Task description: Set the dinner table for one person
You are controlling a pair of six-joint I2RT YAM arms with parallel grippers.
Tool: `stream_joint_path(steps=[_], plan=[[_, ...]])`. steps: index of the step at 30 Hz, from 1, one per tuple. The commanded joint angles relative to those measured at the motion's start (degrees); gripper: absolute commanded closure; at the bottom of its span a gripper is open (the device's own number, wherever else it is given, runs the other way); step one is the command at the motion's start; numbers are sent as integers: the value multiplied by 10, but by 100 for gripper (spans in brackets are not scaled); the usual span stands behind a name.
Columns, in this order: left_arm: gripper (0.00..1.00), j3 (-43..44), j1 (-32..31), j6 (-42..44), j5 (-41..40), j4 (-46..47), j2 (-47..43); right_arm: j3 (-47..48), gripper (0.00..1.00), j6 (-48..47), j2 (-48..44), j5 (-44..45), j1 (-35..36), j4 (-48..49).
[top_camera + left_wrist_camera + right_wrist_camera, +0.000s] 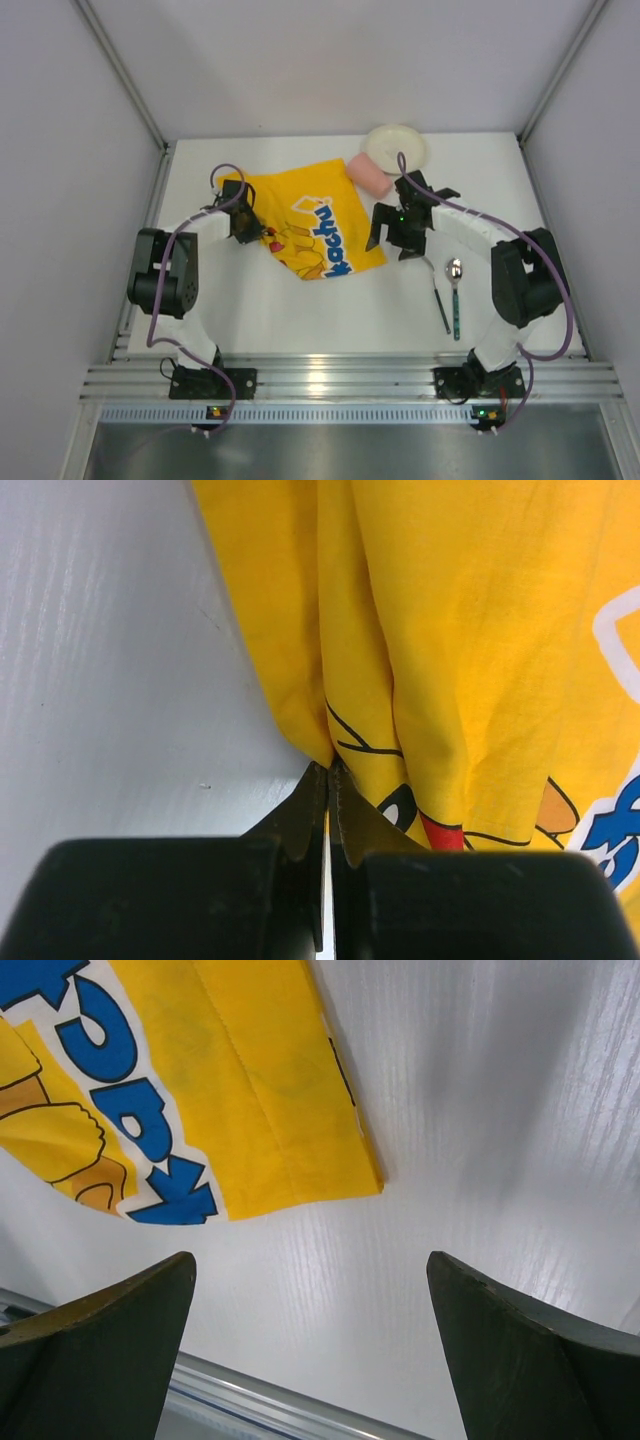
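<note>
The tabletop [300,310] lies flat under everything. It is stiff, smooth and fixed, so you take hold of nothing on it. You work the soft, light mat [310,225], best gripped at an edge. Your left end effector [327,780] is pinching the mat's left edge. Your right end effector [310,1340] is spread above the mat's near right corner. The bowl [394,147] at the far edge looks empty.

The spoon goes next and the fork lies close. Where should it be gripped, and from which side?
I'd take the spoon by its teal handle just behind the bowl, straight down from above, jaws across its width. It lies flat, bowl away from the arms; the fork on its left angles away there, while their near ends almost meet.
</note>
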Motion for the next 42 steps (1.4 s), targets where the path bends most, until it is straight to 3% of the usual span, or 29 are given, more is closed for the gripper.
stream_joint_path(steps=[1, 6, 13, 17, 20, 21, 24, 26, 27, 28, 34, 42], plan=[[100, 0, 0, 25, -9, -67, -13, 38, 0, 8, 5, -24, 3, 16], [100, -2, -1, 48, -9, -113, -67, 66, 0, 26, 64, -84, 4, 84], [100, -12, -1, 65, -9, -148, -99, 131, 0, 22, 157, -32, 2, 49], [100, -11, -1, 70, -3, -158, -100, 114, 2, 24, 177, -13, 4, 47], [100, -11, -1, 76, -3, -165, -102, 90, 22, 26, 185, -29, 15, 65], [100, -11, -1, 77, -4, -165, -102, 84, 44, 25, 188, -35, 19, 70], [100, -14, -1, 79, -3, -167, -103, 68, 70, 27, 192, -56, 32, 81], [100, -18, -1, 80, -2, -169, -101, 60, 81, 24, 191, -63, 32, 83], [100, -19, -1, 79, -1, -169, -100, 60, 92, 21, 191, -63, 31, 81], [100, -21, -1, 79, -1, -168, -100, 61, 98, 14, 189, -58, 30, 74], [100, -24, -1, 87, -23, -190, -98, 40, 100, 1, 148, -4, -1, 46], [100, -25, -1, 109, -29, -213, -67, -40, 100, -22, 80, 22, -107, 35]])
